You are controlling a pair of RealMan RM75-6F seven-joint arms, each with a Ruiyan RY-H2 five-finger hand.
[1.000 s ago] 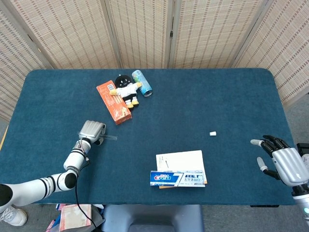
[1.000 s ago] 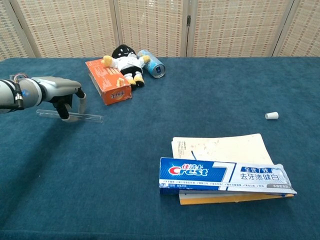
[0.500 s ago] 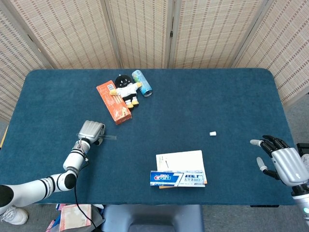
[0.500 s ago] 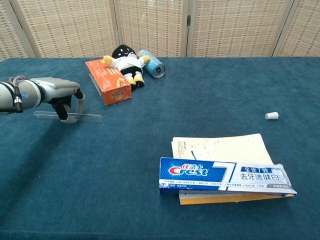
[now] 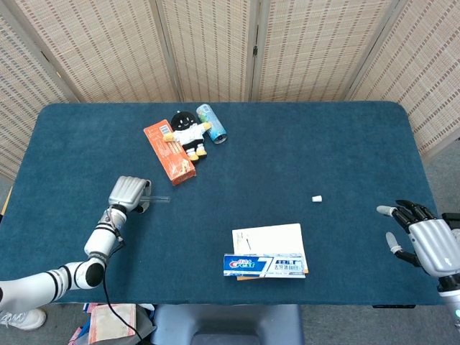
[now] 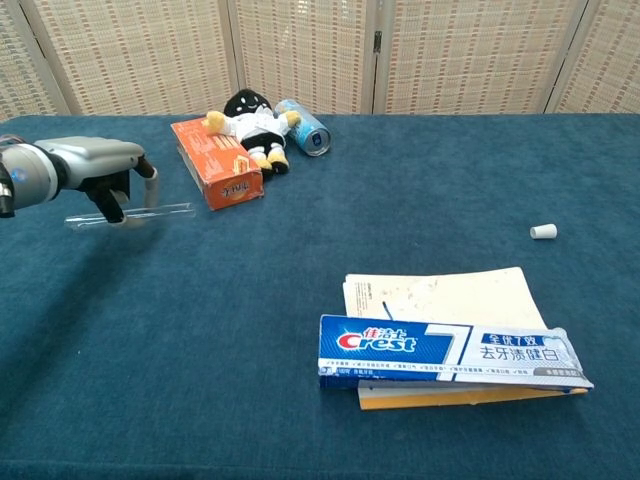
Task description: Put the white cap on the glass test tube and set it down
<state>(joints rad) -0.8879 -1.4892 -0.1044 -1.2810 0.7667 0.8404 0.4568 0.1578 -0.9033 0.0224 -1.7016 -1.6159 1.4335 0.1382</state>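
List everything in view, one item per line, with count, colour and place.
glass test tube: 1, clear, far left, held by left hand
white cap: 1, white, right side of table
toothpaste box: 1, blue and white, front centre, on notebook
notebook: 1, white, under toothpaste box
orange box: 1, orange, back left
plush doll: 1, black and white, on orange box
can: 1, light blue, lying beside doll
table: 1, dark blue
left hand: 1, silver, gripping tube
right hand: 1, silver, right edge, fingers spread
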